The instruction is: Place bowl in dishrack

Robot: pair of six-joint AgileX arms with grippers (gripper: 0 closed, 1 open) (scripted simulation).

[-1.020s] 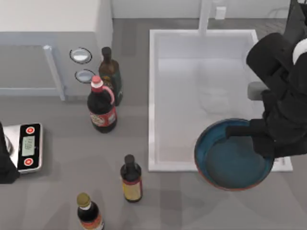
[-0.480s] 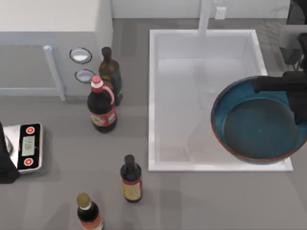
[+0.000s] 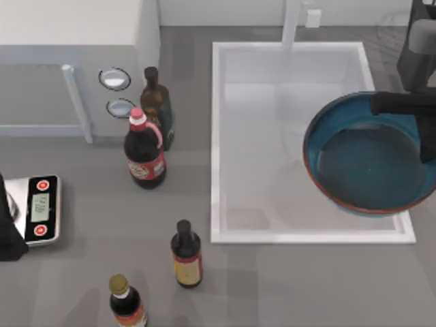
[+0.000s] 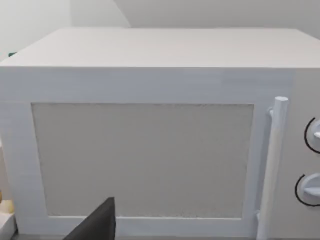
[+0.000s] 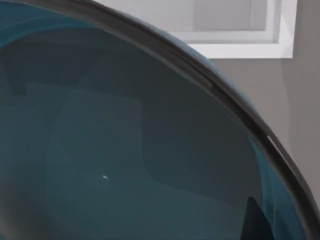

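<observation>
The bowl (image 3: pixel 361 163), teal-blue inside with a reddish-brown rim, hangs tilted over the right side of the white sink (image 3: pixel 286 68) and runs past the top view's right edge. My right gripper (image 3: pixel 376 103) is shut on the bowl's far rim, with one dark finger lying across it. The bowl's glossy inside (image 5: pixel 125 150) and dark rim are close up in the right wrist view. Thin grey wires of the dishrack (image 3: pixel 390 19) show faintly at the far right corner. My left arm (image 3: pixel 7 228) is parked at the left edge.
Several dark bottles stand left of the sink: two tall ones (image 3: pixel 145 151) (image 3: pixel 157 105) and two small ones (image 3: pixel 186 255) (image 3: pixel 127 301) nearer the front. A kitchen scale (image 3: pixel 39 208) sits far left. A white microwave (image 4: pixel 150 140) stands at the back left.
My right gripper has carried the bowl from the sink's front right corner back and to the right; in the last half second it rose slightly toward the far right.
</observation>
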